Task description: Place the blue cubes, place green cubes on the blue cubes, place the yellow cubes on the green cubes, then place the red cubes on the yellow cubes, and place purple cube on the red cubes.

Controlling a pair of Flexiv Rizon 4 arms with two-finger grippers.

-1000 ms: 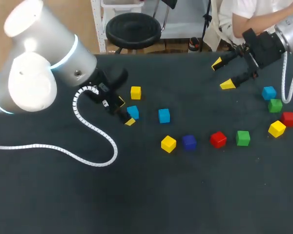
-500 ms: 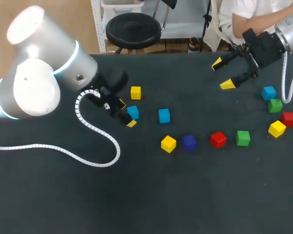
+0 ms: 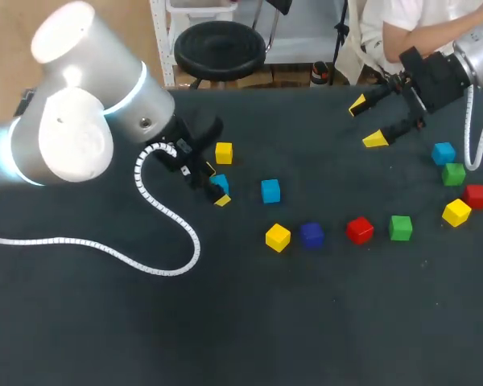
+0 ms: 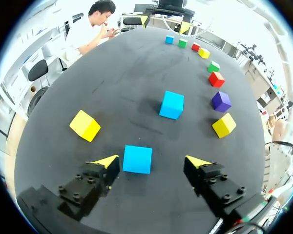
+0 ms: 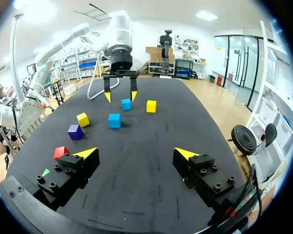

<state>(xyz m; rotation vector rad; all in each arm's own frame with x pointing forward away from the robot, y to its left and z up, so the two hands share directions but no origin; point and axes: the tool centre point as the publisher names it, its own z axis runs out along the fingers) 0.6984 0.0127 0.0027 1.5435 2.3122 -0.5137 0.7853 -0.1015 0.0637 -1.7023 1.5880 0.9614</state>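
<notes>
My left claw (image 4: 152, 161) stands spread around a blue cube (image 4: 137, 159), with a clear gap on one side of it. A yellow cube (image 4: 85, 125) sits near that cube, off to one side. Ahead of it stands a second blue cube (image 4: 172, 104), with bare worktop (image 4: 132, 73) between and beyond

Left pincer (image 4: 152, 162) astride the near cube (image 4: 137, 159) on the desk (image 4: 136, 73); middle cube (image 4: 172, 104) ahead of the pincer, side cube (image 4: 85, 125) beside it.

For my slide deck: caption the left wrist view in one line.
Left gripper, fingers open, around a blue cube on the dark table; a second blue cube lies ahead.
</notes>
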